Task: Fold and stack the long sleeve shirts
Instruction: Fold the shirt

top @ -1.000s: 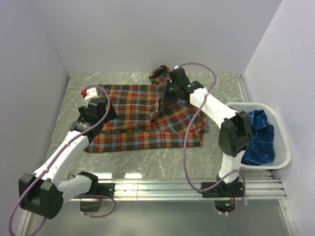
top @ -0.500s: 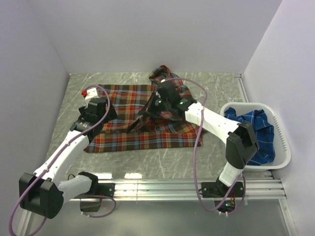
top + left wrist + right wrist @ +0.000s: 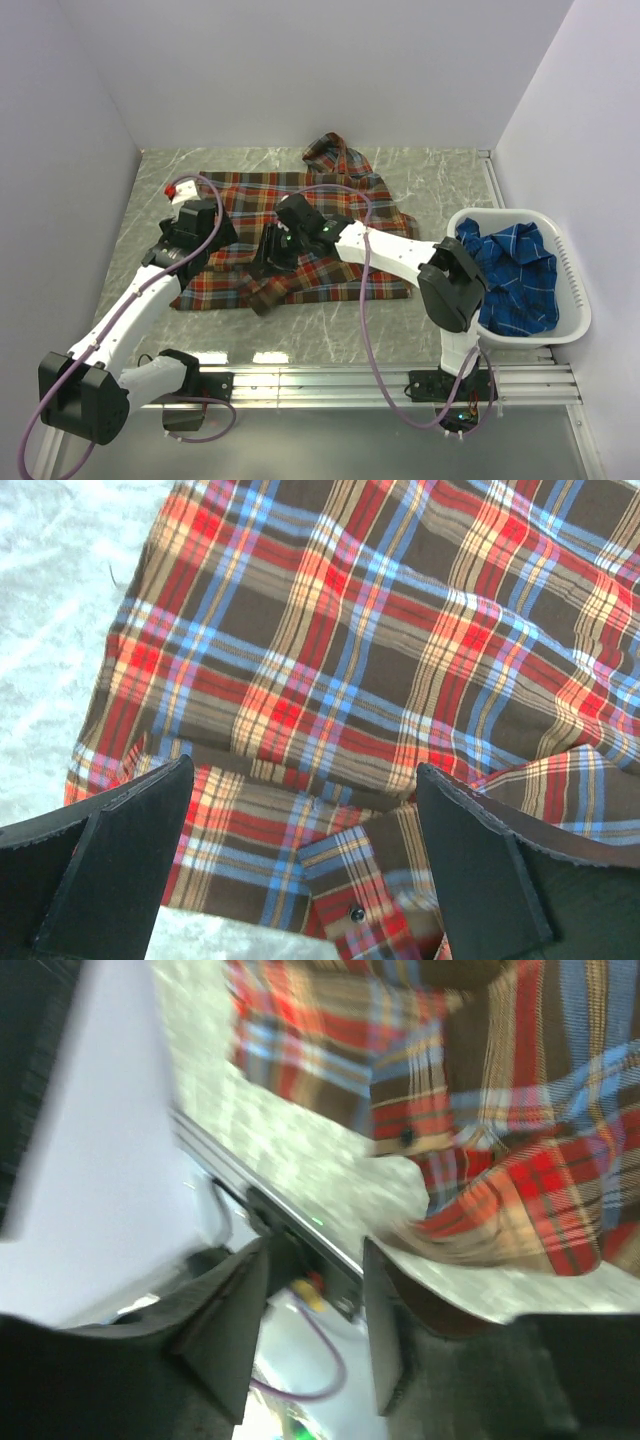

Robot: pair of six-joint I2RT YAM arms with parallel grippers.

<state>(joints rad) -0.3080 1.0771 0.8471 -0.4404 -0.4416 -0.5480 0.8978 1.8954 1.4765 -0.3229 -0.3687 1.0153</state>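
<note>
Left pincer (image 3: 300, 770) spread wide, nothing between its fingers, poised over the left edge of the red shirt (image 3: 250, 205), just above a small dark button (image 3: 352, 913). Right pincer (image 3: 315, 1250) well above the near middle of that shirt, beside a sleeve end dropping loose. Fingers (image 3: 232, 1340) partly open and still opening, letting go of the cloth. At the right edge of the worktop (image 3: 440, 170), a white basket (image 3: 572, 300) holding the blue shirt (image 3: 520, 270), heaped loosely and reaching up to the left rim. Left of the basket, the red shirt spread over the middle of the worktop, partly lapped over itself, with a bunched part at its far edge. Across the shirt, the right arm (image 3: 390, 250), its elbow hiding some of the basket's left wall. Along the near edge, a metal rail (image 3: 330, 380).
</note>
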